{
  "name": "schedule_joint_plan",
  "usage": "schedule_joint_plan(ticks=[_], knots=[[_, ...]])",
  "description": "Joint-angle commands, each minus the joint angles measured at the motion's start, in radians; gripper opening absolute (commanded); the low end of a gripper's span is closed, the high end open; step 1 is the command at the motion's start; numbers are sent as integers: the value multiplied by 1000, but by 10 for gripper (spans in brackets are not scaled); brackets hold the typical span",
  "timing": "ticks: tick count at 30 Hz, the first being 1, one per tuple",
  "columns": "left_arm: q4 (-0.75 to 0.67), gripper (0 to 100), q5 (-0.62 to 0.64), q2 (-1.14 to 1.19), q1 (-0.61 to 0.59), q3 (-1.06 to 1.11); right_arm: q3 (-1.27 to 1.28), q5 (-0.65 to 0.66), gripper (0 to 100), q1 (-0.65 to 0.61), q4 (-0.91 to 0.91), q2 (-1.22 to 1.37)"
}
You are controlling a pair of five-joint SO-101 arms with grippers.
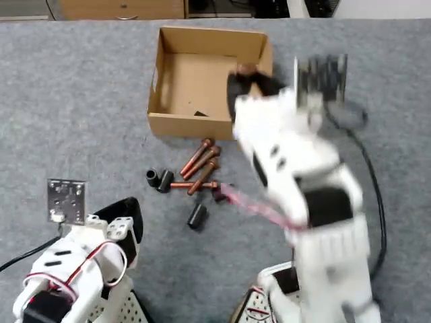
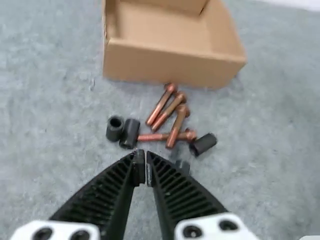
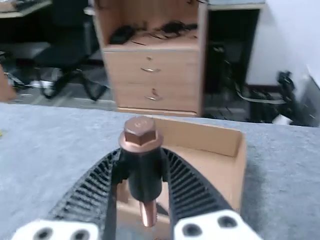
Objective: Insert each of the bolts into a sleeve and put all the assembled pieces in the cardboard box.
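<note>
The open cardboard box (image 1: pixel 157 81) stands at the back middle of the grey mat. My right gripper (image 1: pixel 246 79) is over the box's right wall, shut on a black sleeve with a copper bolt through it (image 3: pixel 142 172), held upright with the hex head on top. Several loose copper bolts (image 1: pixel 199 160) lie in front of the box, with two black sleeves (image 1: pixel 159 179) on their left and another sleeve (image 1: pixel 196 216) nearer the front. My left gripper (image 2: pixel 145 164) is shut and holds nothing, a little short of the bolts (image 2: pixel 169 109) and sleeves (image 2: pixel 123 130).
A square circuit board is mounted on the left arm. A black cable (image 1: pixel 374 188) runs along the right side of the mat. A wooden drawer cabinet (image 3: pixel 152 75) stands beyond the table's far edge.
</note>
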Motion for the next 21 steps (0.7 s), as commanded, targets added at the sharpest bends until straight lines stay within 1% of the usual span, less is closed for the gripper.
schedule_joint_plan(ticks=[1,5,7,11,16,21], knots=[[-6,19,3,-5,-12,15,-300,-5,2,82,-38,320],[-31,19,3,-5,-37,18,-544,-5,2,130,-14,654],[-31,19,3,-5,-48,18,-676,-5,2,134,46,825],[-28,19,3,-5,-51,18,-970,-5,2,136,224,1138],[-28,19,3,-5,-51,20,-1336,-5,2,137,400,1478],[-28,19,3,-7,-44,20,-1639,-5,2,137,489,1762]])
